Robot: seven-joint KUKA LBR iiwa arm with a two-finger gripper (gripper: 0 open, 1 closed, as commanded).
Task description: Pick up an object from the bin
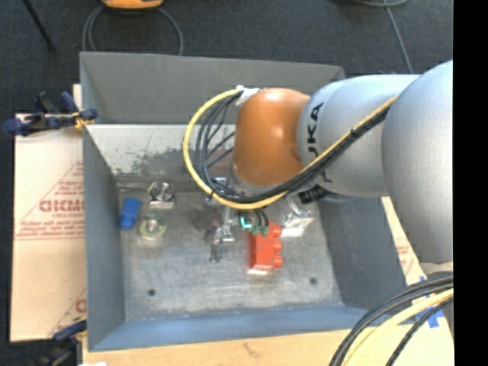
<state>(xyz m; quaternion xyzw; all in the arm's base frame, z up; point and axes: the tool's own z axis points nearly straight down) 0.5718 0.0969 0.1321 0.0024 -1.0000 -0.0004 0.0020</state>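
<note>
Reaching over the grey bin point(103, 280), the big arm point(366, 136) w/ its orange wrist cover point(267, 136) hangs the gripper point(222, 239) low, just left of a red blocky plastic piece point(264, 253) near mid-floor. Can't tell if the claw's apart or together. White bit point(296, 223) sits just upper right of the red piece. Well left of it: blue cap-like thing point(128, 213), clear greenish lump point(151, 230), small shiny metal part point(160, 195).

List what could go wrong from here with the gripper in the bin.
The gripper sits close beside the red block; descending, it may knock the block aside instead of gripping it. The orange cover hides part of the bin floor, so a grasp there may be hard to check.
</note>
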